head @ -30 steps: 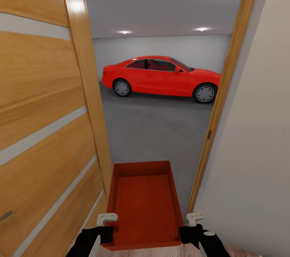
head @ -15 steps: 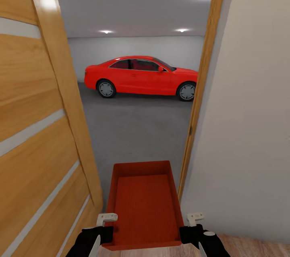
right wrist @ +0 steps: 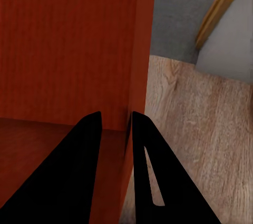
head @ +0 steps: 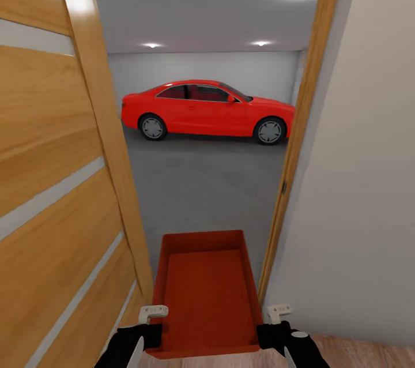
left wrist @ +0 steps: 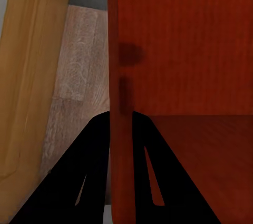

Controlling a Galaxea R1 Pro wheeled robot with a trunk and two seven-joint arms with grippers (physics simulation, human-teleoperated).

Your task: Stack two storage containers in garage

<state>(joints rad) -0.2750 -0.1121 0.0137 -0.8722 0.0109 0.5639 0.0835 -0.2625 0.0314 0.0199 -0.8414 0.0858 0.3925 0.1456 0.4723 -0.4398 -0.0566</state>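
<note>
One storage container (head: 207,299) rides level between my left hand (left wrist: 120,129) and right hand (right wrist: 117,124), each pinched on a side wall, at the garage doorway (head: 300,143); next I must steer squarely past the door (head: 63,183).

container (head: 204,293): i saw matt red-orange plastic, finely ribbed bottom
door (head: 52,183): glossy varnished wood
garage floor (head: 207,183): matt mottled concrete
car (head: 207,108): glossy paint

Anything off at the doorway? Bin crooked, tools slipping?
Nothing stands out. The storage container sits level and square, left tool and right tool each clamped on a side wall, facing the open door.
</note>
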